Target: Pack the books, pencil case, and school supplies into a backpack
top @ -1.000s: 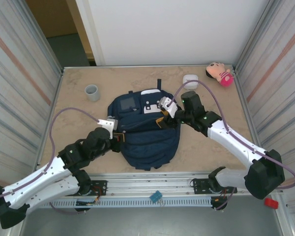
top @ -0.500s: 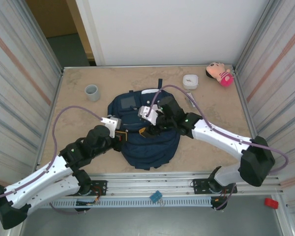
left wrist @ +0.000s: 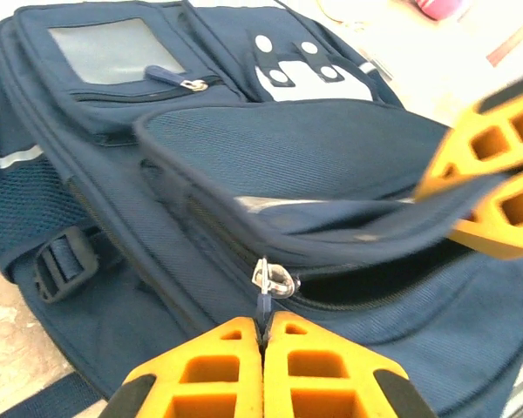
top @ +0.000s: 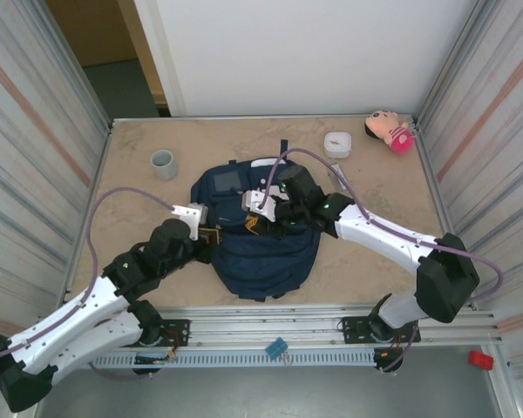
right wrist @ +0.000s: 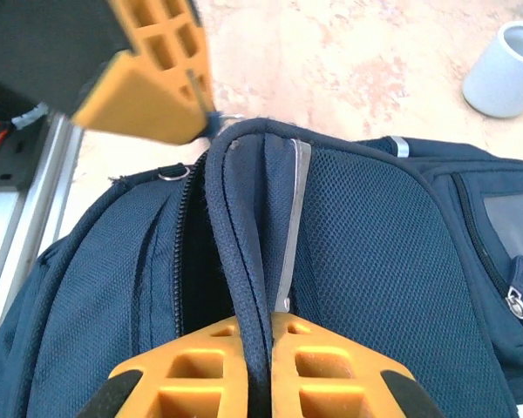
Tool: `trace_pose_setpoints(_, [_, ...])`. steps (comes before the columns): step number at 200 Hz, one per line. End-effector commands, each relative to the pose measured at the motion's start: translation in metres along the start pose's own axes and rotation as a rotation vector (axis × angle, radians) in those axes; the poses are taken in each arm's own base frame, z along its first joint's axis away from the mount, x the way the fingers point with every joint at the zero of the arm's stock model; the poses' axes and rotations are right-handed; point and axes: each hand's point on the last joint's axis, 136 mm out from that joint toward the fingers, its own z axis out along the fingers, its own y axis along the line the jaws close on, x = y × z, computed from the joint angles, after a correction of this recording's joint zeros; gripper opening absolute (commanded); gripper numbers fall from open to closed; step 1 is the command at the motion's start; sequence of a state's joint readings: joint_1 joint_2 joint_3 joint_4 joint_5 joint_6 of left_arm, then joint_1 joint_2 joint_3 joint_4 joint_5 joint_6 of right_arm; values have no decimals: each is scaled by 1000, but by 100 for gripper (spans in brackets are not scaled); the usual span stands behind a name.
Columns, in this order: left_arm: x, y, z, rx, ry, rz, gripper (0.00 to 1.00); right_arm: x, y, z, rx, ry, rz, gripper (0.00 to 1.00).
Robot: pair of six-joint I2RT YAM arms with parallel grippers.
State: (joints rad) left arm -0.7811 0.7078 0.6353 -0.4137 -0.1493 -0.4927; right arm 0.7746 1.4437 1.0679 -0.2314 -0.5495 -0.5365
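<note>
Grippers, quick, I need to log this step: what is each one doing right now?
Left gripper: closed on the zip pull of the backpack.
Right gripper: closed on the backpack's flap edge.

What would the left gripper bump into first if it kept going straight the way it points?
The backpack. The left gripper, shut on the zip pull, points at the open pocket just ahead; it would probably press into that fabric first, though depth is unclear.
</note>
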Motion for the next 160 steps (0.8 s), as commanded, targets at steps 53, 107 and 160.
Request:
trace_pose_setpoints(53, [-21,60,22,-128,-68,-83,0,-44,30,-47,-193,-168,-118,0])
trace_pose_setpoints(107, [-44,58,38,-99,-78,-109,28,-37,7,-39,-120,-134,-52,22])
trace_pose_setpoints(160, [-54,45,10,-91,-16,-311,71,-34,-61,-79,142,-135,659,71])
